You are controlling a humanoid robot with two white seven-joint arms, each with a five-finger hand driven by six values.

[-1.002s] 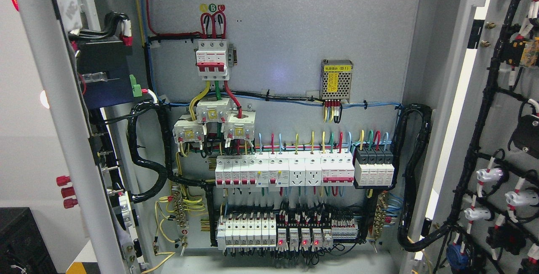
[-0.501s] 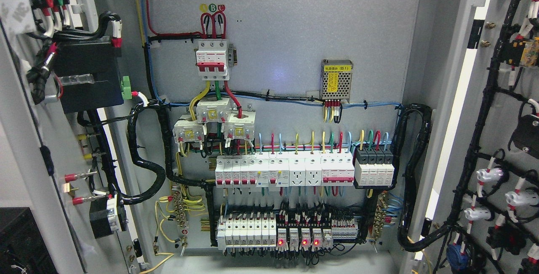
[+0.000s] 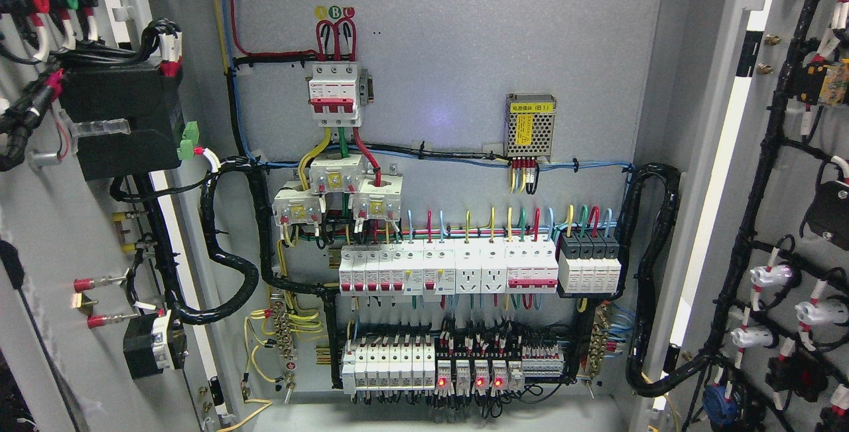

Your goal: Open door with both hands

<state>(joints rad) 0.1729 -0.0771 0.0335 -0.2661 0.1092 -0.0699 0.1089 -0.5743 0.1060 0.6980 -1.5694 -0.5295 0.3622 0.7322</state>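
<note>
A grey electrical cabinet fills the head view with both doors swung open. The left door (image 3: 46, 233) stands wide at the picture's left, its inner face showing a black module (image 3: 119, 120), wiring and red terminals. The right door (image 3: 789, 173) stands open at the right edge, its inner face carrying black cable looms and white lamp backs. Between them the back panel (image 3: 464, 54) shows a red-and-white main breaker (image 3: 335, 93), rows of white breakers (image 3: 448, 269) and a lower row with red lights (image 3: 464, 372). Neither hand nor arm shows.
A metal-mesh power supply (image 3: 529, 125) with a yellow label sits at the panel's upper right. Thick black corrugated conduits loop at the left (image 3: 229, 266) and right (image 3: 653, 273) hinge sides. The cabinet floor (image 3: 431, 419) runs along the bottom.
The left door has swung further open toward the left, turning from edge-on to showing its whole inner face. The right door and the panel have not moved.
</note>
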